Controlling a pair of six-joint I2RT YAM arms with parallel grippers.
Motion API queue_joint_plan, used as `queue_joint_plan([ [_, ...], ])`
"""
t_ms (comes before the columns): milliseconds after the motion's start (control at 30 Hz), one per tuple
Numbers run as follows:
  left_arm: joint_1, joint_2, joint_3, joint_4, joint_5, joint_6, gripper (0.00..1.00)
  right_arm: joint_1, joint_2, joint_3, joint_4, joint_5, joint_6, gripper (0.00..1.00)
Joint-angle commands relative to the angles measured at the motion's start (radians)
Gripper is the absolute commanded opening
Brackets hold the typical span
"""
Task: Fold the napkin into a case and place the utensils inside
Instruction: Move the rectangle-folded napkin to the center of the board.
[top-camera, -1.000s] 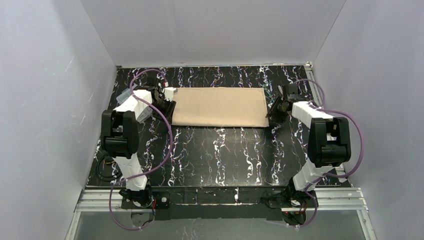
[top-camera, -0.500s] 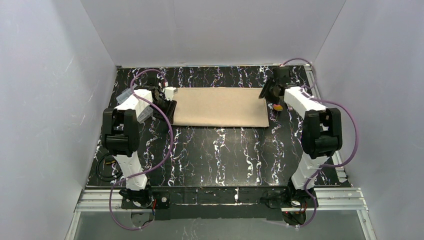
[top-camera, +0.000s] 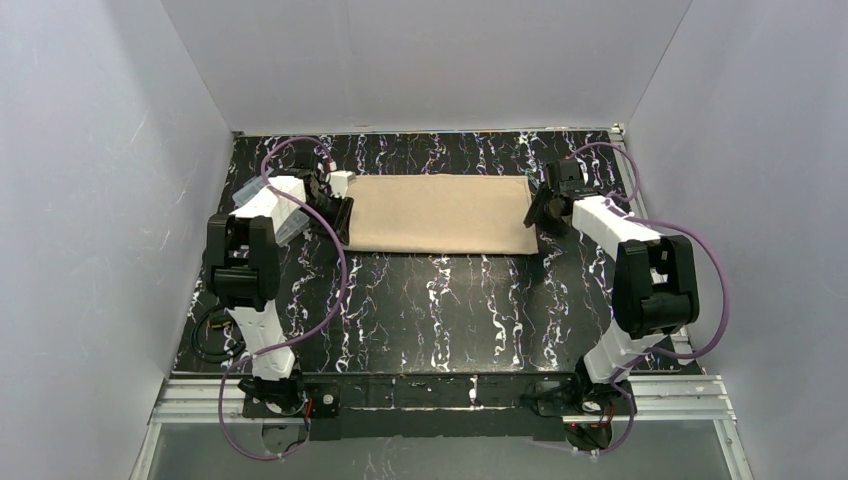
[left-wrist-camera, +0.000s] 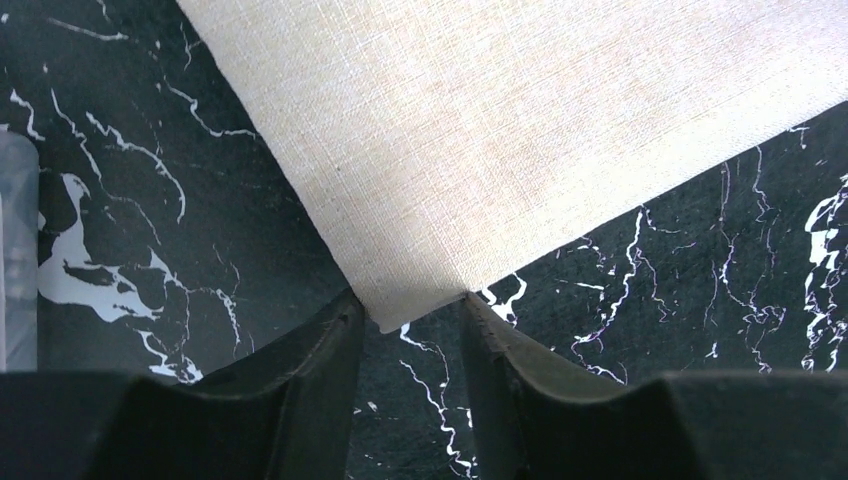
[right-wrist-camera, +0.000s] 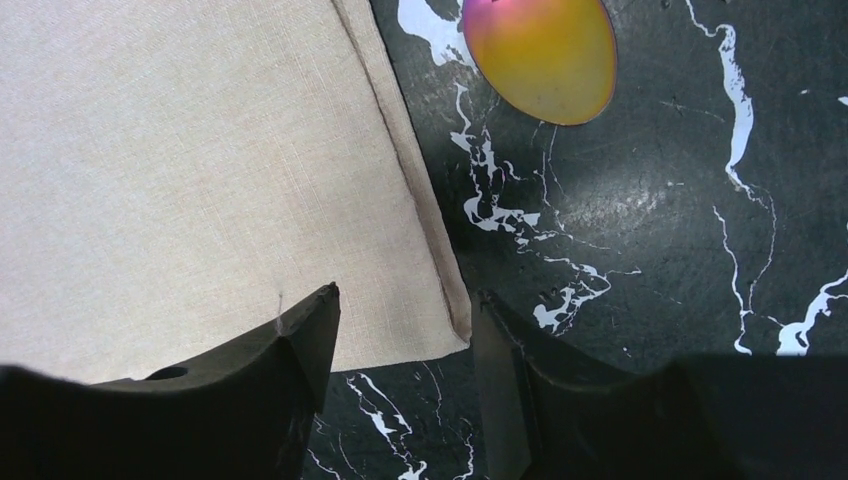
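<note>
Black table, napkin corners apparently free

Right wrist: spoon bowl clipped at 12 o'clock, handle out of frame. Napkin runs off at 9 and 12. Left wrist: clear plastic piece at 9 o'clock, blurred, cut off, can't ID. Top view: spoon can't be made out.

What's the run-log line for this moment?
napkin: flat rectangle | left fingers: open, corner between | right fingers: open, corner between | spoon: on table, off napkin
</note>
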Motion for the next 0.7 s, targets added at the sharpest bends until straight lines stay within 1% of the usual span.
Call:
queue_joint_plan([
  [0,-0.001,0.021,0.04,-0.028,0.059,-0.017,0.36,-0.005,-0.008,-0.009,0.016,0.007,-0.01,0.59],
  [167,-0.001,0.029,0.035,-0.028,0.054,-0.011,0.31,-0.006,-0.001,-0.045,0.018,-0.002,-0.009,0.57],
  [267,-0.002,0.033,0.034,-0.029,0.052,-0.008,0.26,-0.007,0.004,-0.068,0.033,-0.014,-0.005,0.54],
  [400,-0.003,0.039,0.033,-0.03,0.044,-0.003,0.21,-0.007,0.018,-0.081,0.035,-0.008,0.0,0.51],
  [567,-0.001,0.048,0.034,-0.029,0.038,0.004,0.09,-0.008,0.017,-0.099,0.037,0.002,0.0,0.44],
  [667,-0.001,0.049,0.03,-0.029,0.042,0.003,0.06,-0.008,0.016,-0.11,0.044,0.001,0.002,0.38],
])
